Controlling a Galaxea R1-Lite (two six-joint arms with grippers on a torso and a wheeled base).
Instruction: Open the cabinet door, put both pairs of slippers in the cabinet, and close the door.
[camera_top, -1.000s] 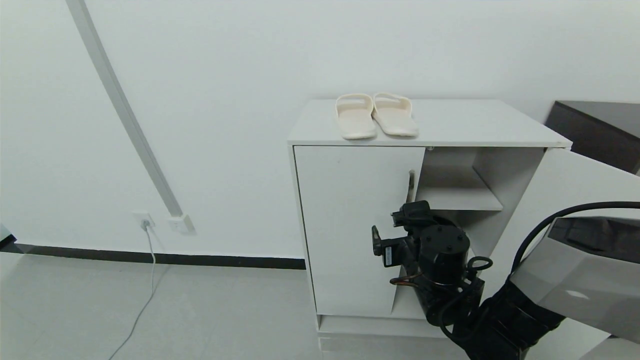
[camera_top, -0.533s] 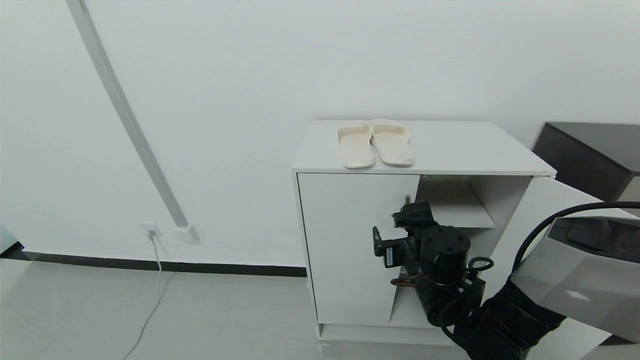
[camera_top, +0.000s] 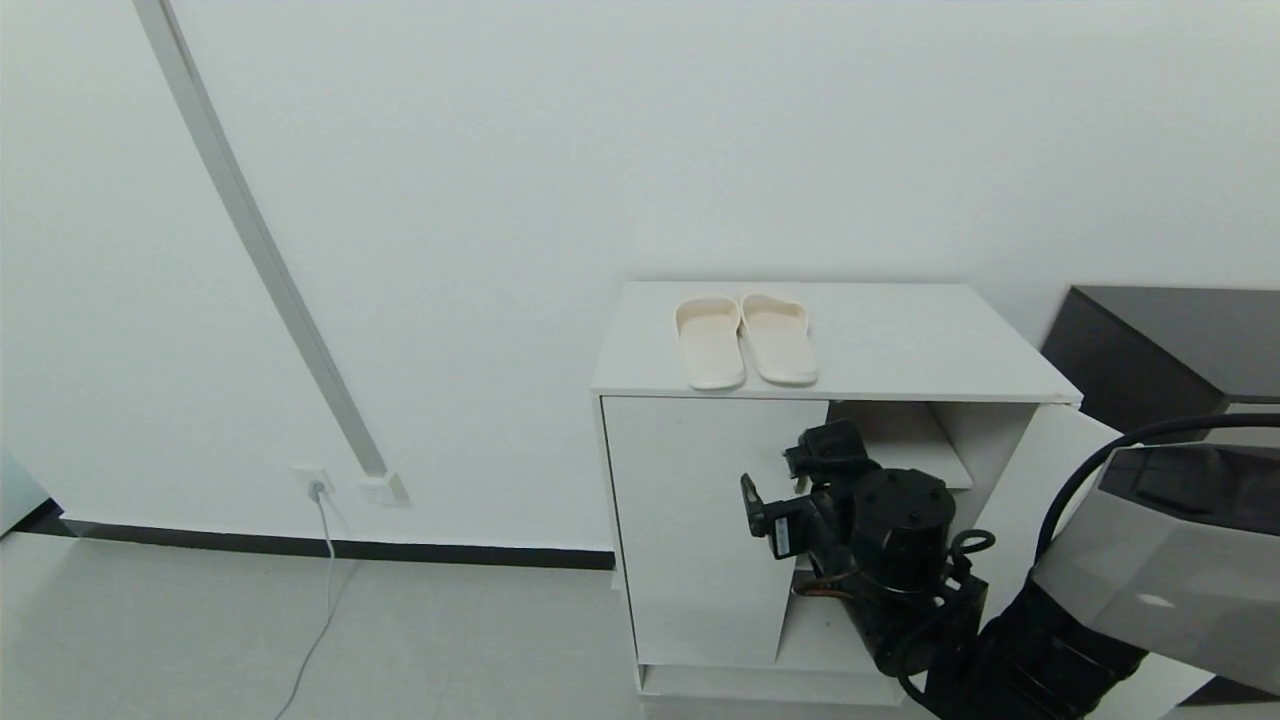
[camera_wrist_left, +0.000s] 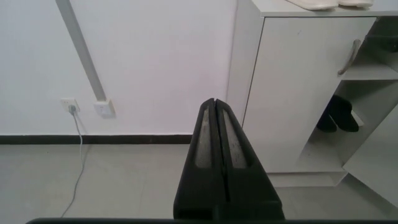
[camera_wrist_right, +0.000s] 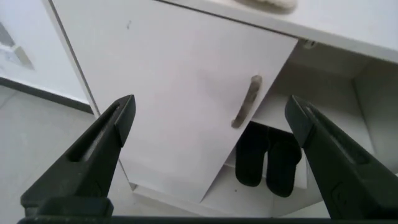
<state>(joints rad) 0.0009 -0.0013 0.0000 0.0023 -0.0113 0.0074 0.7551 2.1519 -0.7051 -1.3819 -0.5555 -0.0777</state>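
The cream slippers (camera_top: 745, 340) look light, soft and bendy, so they are probably best pinched across the strap; pale and smooth, they lie side by side on top of the cabinet (camera_top: 900, 345); 1 black pair (camera_wrist_right: 268, 163) sits inside; the right gripper (camera_wrist_right: 210, 109) gapes wide and the left gripper (camera_wrist_left: 214, 109) is pressed closed, both empty.

I am finding nothing legible; a small white sticker (camera_top: 783, 534) just behind the right gripper (camera_wrist_right: 210, 109) is carrying print too fine for me to read.
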